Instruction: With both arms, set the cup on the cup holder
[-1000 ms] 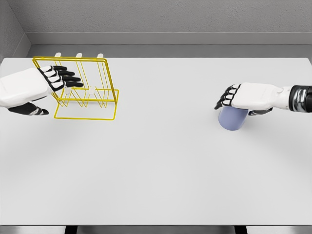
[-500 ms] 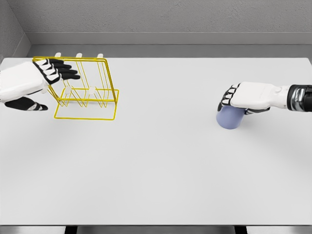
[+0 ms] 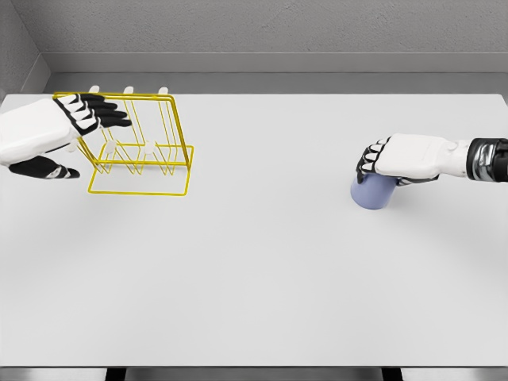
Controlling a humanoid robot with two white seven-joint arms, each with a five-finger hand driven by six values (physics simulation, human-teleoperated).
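A pale blue cup point(image 3: 373, 193) stands on the white table point(image 3: 262, 262) at the right. My right hand point(image 3: 381, 163) lies over its top with the fingers curled down around it. At the far left stands a yellow wire cup holder point(image 3: 151, 147) with white pegs. My left hand point(image 3: 75, 127) hovers at the holder's left end, fingers stretched out over the top wire and thumb below, holding nothing.
The table's far edge meets a grey wall point(image 3: 278, 32) behind the holder. The table's front edge point(image 3: 254, 367) runs along the bottom of the view.
My left hand rose and drew back to the left, from the holder's middle to its top left corner. My right hand's fingers closed in on the cup, which has shifted slightly to the left.
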